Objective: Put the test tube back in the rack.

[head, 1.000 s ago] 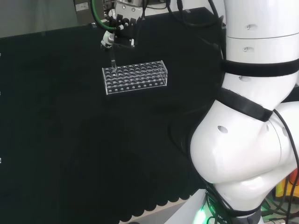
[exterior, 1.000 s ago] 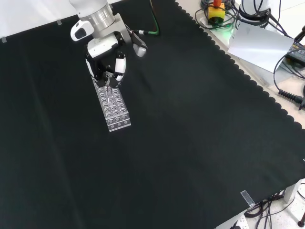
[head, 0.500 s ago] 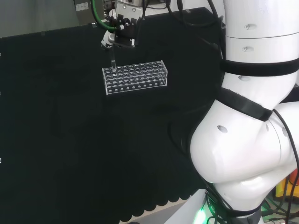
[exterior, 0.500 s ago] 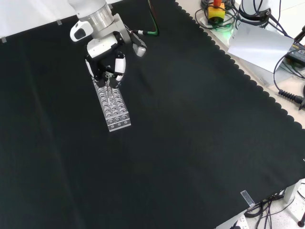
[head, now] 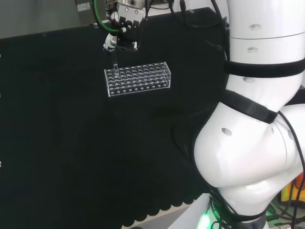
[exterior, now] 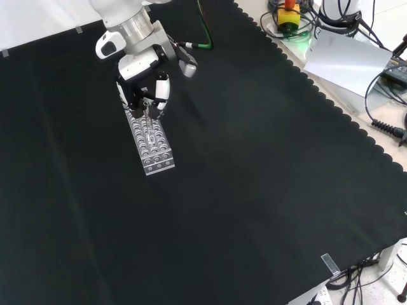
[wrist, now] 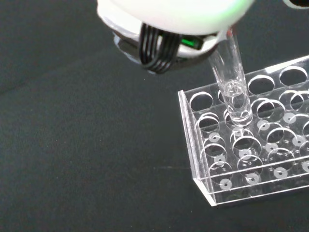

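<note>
Hanging upright from the hand [exterior: 143, 76], a clear test tube [wrist: 232, 87] stands with its rounded lower end at the top plate of a clear plastic rack [head: 137, 78], over a hole in the second row in from one short end, as the wrist view shows; whether the tip has entered the hole cannot be told. In the head view the test tube [head: 115, 64] is a thin pale line dropping to the rack's left end, near its far corner. In the front view it [exterior: 147, 115] meets the near end of the rack [exterior: 151, 141], which runs lengthwise toward the camera.

The fingers [exterior: 162, 90] are curled downward and pinch the tube's upper part between them, black and white tips close together above the rack. A white part of the hand [wrist: 178, 17] with a bundle of black cables beneath it sits just above the tube in the wrist view.

The rack's other holes appear empty, each with a small white ring at the bottom. It rests alone on the black cloth of the worktop [exterior: 254, 190], toward the far left of the head view, well apart from the cloth's scalloped near edge. The arm's white links [head: 257, 119] rise at the right of the head view.
</note>
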Action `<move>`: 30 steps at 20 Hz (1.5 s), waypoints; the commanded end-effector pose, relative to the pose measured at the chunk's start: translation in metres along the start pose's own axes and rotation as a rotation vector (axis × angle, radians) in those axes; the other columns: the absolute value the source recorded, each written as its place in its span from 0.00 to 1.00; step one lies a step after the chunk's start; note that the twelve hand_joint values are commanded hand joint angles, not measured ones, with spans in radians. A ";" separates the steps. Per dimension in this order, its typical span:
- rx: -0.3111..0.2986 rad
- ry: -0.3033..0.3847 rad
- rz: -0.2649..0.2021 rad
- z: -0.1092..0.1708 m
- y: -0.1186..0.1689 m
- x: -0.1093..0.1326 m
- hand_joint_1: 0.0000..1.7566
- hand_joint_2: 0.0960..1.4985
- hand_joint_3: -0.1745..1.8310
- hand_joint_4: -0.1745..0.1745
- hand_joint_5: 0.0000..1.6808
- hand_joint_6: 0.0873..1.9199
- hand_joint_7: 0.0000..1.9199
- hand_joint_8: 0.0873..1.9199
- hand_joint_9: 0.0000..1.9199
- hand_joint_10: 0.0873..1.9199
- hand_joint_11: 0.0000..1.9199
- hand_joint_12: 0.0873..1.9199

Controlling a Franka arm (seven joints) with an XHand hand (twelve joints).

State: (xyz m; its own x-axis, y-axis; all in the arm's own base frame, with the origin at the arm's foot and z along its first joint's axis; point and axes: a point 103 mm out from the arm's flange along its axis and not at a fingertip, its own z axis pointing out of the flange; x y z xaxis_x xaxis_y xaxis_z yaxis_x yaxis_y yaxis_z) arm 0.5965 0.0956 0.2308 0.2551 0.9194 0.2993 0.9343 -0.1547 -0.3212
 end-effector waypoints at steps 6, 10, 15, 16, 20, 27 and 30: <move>0.018 -0.012 0.005 0.013 -0.002 0.002 0.75 0.47 0.31 0.00 0.82 0.00 0.71 0.34 0.83 0.26 0.65 0.43; 0.026 -0.007 0.000 0.012 0.000 -0.002 0.75 0.47 0.31 0.00 0.82 0.00 0.71 0.34 0.83 0.26 0.65 0.43; 0.040 -0.047 -0.001 0.019 0.006 0.001 0.75 0.47 0.31 0.00 0.82 0.00 0.71 0.34 0.83 0.26 0.65 0.43; 0.043 -0.047 0.000 0.022 0.009 0.002 0.75 0.47 0.31 0.00 0.82 0.00 0.71 0.34 0.83 0.26 0.65 0.43; 0.048 -0.027 -0.001 0.019 0.011 -0.004 0.75 0.47 0.31 0.00 0.82 0.00 0.71 0.34 0.83 0.26 0.65 0.43; 0.067 -0.035 0.008 0.024 0.019 -0.004 0.75 0.47 0.31 0.00 0.82 0.00 0.71 0.34 0.83 0.26 0.65 0.43; 0.077 -0.035 0.009 0.035 0.026 -0.001 0.75 0.47 0.31 0.00 0.82 0.00 0.71 0.34 0.83 0.26 0.65 0.43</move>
State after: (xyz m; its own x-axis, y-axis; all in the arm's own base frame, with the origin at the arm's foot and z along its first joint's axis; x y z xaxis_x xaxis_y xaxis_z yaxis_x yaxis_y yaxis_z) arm 0.6077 0.0977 0.2043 0.2512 0.9284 0.2739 0.9178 -0.1385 -0.3722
